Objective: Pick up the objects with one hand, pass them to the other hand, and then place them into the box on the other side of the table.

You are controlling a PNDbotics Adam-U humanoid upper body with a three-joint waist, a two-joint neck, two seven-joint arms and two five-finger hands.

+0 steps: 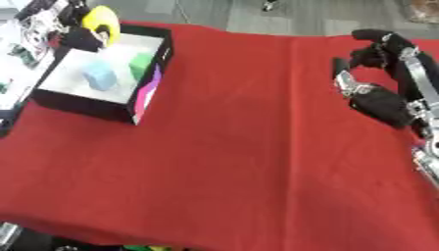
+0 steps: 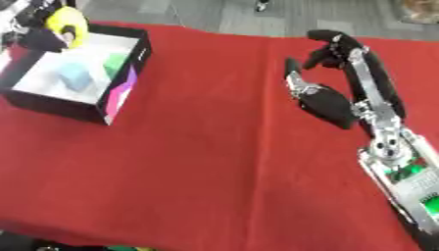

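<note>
Red tabletop [image 1: 240, 162]: my left hand [image 1: 82, 37] grips a yellow object [image 1: 101, 19] over the far-left box [image 1: 150, 90]; right hand [image 2: 330, 100] half-curled, empty.

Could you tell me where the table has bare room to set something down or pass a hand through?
The red tablecloth is bare between the black open-topped box and the right hand, and across the whole near side. It is crowded inside the box: the left hand holds a yellow object above a light-blue block and green block.
</note>
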